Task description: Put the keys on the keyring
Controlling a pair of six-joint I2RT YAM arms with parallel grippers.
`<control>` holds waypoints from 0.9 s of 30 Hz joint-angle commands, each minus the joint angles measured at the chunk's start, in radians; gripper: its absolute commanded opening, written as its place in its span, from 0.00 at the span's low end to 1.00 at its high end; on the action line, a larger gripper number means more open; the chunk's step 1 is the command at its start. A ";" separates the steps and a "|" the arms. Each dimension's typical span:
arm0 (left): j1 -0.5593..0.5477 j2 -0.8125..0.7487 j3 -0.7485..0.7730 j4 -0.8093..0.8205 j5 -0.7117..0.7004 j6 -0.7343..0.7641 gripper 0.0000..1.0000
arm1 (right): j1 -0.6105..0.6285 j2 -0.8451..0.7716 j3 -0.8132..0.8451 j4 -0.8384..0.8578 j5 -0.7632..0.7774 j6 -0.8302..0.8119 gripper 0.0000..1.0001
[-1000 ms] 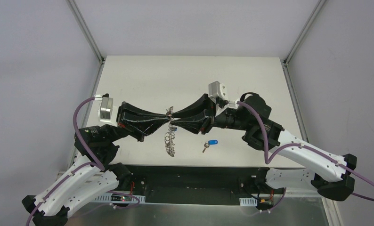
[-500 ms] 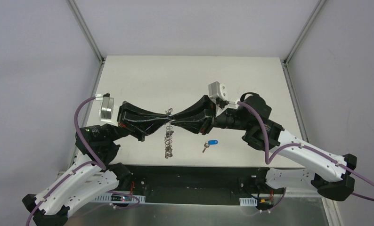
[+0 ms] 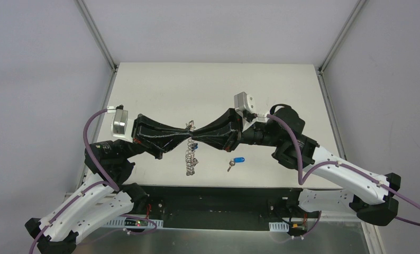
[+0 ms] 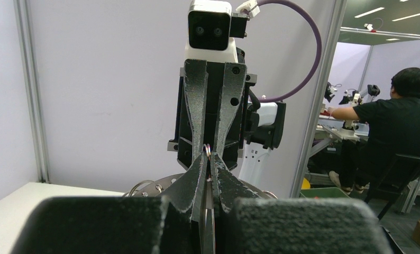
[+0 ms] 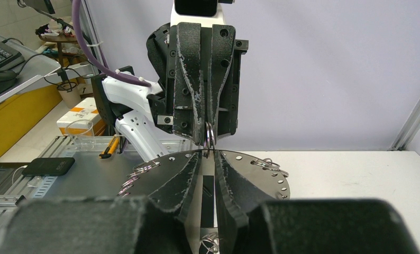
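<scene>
Top external, left to right: left gripper (image 3: 187, 136) pinched shut on a wire loop of keyring (image 3: 190, 159); keyring hanging below the meeting tips, mid-table (image 3: 160, 84); right gripper (image 3: 195, 139) closing on keyring too, tip to tip with left; blue key (image 3: 238, 160) lying on table, right of keyring, apart.

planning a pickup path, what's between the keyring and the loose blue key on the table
Nothing: in the top view the table between the keyring and the blue key is bare white surface.
</scene>
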 commanded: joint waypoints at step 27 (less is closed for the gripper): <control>0.002 -0.075 0.241 -0.581 0.142 0.157 0.33 | -0.001 -0.023 0.197 -0.379 0.028 0.024 0.00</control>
